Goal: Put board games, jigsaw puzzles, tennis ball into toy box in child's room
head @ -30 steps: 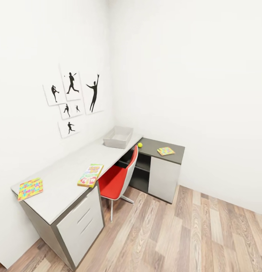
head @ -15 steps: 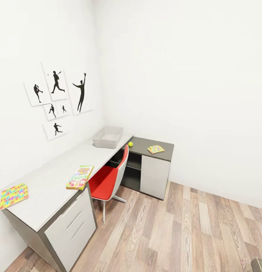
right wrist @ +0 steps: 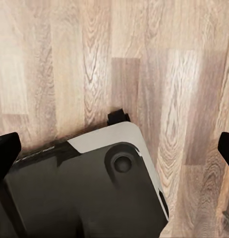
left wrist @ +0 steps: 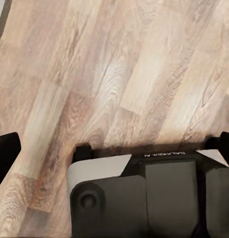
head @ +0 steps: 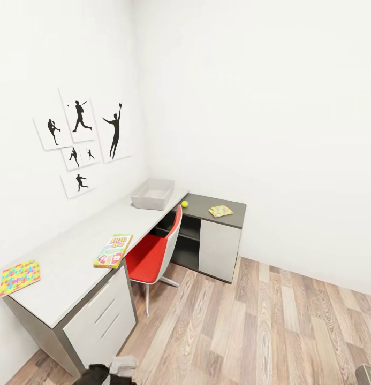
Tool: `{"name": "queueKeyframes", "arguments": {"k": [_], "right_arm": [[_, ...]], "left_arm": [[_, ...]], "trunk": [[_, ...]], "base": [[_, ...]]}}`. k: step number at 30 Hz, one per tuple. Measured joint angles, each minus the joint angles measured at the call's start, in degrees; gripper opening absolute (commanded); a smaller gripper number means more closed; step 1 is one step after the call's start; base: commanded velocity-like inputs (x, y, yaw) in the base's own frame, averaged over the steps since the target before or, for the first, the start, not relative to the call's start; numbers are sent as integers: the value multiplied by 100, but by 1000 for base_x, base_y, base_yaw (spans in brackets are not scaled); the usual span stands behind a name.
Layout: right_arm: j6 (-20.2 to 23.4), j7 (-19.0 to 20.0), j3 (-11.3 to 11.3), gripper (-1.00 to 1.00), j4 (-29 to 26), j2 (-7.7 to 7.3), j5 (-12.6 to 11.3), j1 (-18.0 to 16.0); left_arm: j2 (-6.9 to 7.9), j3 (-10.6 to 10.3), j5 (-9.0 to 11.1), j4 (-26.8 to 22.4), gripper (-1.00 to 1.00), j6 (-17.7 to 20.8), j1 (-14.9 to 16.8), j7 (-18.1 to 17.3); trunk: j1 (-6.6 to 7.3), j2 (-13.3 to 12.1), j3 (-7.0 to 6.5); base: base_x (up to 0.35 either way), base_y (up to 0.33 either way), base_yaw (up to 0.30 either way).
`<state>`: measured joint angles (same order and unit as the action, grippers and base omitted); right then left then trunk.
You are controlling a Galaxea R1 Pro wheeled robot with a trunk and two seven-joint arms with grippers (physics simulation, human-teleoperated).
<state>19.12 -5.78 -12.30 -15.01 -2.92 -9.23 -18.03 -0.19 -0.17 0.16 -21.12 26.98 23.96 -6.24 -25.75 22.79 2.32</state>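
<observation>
The light grey toy box (head: 152, 193) stands open-topped at the far end of the pale table (head: 67, 262). A cartoon-covered board game (head: 113, 250) lies near the table's front edge. One jigsaw puzzle (head: 19, 277) rests at the table's near left end, and a second patterned square (head: 221, 211) lies on the dark side unit. The tennis ball (head: 184, 203) sits where table and unit meet. My left gripper (left wrist: 115, 149) and right gripper (right wrist: 115, 148) are both open over the wood floor, holding nothing. The bed is out of view.
A red chair (head: 153, 256) is tucked under the table by the drawers (head: 102, 315). The dark-topped side unit (head: 217, 240) fills the corner. Wood-plank floor (head: 260, 331) stretches to the right. Part of my left arm (head: 113, 370) shows at the bottom edge.
The head view swung so the table slid leftward, then held still. Part of my left arm has come up into the bottom edge of the head view.
</observation>
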Motion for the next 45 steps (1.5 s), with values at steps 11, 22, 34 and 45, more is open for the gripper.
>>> {"name": "queueKeyframes", "arguments": {"k": [11,22,34,45], "right_arm": [[2635,25,-30,100,-3081,173,-130,-179],[3892,11,39,100,-5162,395,-174,-187],[3998,6,-8,100,-5401,407,-200,-322],[4007,12,-24,100,-5528,412,-211,-510]], "left_arm": [[11,33,24,-3511,100,3024,252,-1255],[23,24,-11,-4394,100,3272,246,-1459],[15,34,-3,-4612,100,3273,245,-1469],[14,32,1,-4868,100,3274,244,-1469]], "trunk": [[1,0,1],[1,-1,13],[0,-1,105],[2,0,151]], "base": [[0,0,0],[0,0,-24],[0,0,-111],[77,0,-60]]}}
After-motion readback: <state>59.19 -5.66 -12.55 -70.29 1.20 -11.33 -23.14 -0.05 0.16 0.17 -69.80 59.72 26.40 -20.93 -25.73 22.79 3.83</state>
